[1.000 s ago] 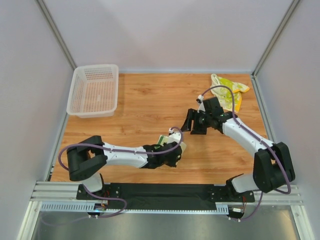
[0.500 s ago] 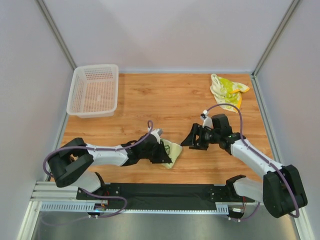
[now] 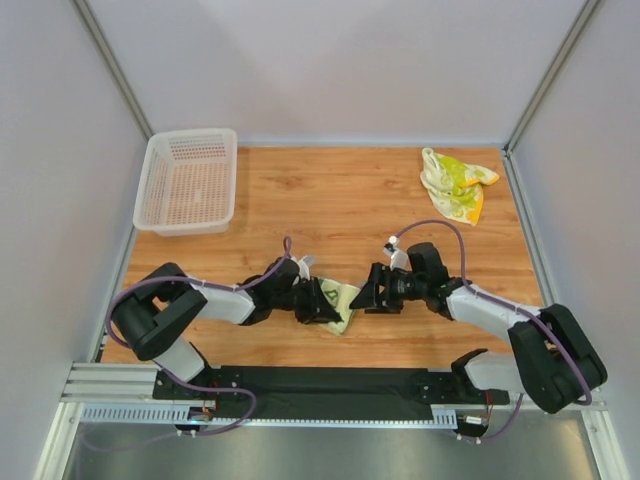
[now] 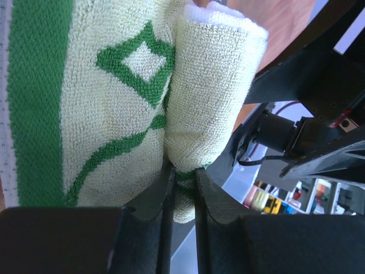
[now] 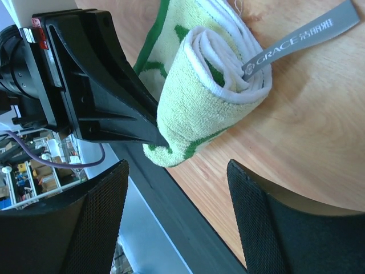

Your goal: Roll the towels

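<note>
The left gripper [image 4: 183, 177] pinches the rolled green-patterned towel [image 5: 199, 97], whose grey tag [image 5: 302, 37] reads "GRACE"; the right gripper [image 5: 177, 182] stands open, empty, just beside it.

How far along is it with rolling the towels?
Partway through the first one. The green towel is partly rolled, with a flat stretch unrolled; the left gripper pinches it and the right gripper stands open at the roll's end. The yellow towel lies crumpled in the far corner, untouched.
</note>
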### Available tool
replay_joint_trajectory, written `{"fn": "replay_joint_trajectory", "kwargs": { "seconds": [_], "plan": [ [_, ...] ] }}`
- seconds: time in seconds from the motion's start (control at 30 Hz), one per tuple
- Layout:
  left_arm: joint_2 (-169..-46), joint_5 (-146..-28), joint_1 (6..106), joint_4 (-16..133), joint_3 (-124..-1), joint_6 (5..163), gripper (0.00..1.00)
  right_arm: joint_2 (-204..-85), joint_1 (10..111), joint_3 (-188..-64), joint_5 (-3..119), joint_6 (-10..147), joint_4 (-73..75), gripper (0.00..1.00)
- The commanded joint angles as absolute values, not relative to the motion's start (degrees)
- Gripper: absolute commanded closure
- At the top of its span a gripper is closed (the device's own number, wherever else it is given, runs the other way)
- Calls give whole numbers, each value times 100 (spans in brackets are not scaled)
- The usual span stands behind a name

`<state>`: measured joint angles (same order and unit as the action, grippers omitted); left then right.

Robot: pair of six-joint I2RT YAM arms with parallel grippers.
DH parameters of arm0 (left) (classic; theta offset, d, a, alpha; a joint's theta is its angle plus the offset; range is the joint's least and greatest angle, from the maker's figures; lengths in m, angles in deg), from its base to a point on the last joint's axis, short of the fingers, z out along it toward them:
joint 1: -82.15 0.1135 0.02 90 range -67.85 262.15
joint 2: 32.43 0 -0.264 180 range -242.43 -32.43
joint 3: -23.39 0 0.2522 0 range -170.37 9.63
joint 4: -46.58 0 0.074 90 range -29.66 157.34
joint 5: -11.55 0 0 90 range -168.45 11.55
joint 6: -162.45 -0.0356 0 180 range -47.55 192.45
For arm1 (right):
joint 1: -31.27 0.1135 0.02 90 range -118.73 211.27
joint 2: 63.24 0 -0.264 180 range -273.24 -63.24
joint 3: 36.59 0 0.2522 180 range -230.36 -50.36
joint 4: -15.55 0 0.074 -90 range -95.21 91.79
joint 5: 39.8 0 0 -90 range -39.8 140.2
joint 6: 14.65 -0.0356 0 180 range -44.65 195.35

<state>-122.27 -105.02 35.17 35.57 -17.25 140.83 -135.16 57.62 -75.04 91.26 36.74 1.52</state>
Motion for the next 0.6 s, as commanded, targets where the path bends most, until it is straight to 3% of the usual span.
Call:
{"fn": "replay_joint_trajectory", "kwargs": {
  "seconds": [0.0, 0.57],
  "plan": [
    [-12410, -10912, 3601, 3188, -1613, 14337, 99, -13776, 5817, -7461, 9142, 3536, 960, 28],
    [-12639, -11167, 3733, 3055, -1612, 14311, 99, -15113, 6124, -7707, 9099, 3334, 1893, 31]
  ]
}}
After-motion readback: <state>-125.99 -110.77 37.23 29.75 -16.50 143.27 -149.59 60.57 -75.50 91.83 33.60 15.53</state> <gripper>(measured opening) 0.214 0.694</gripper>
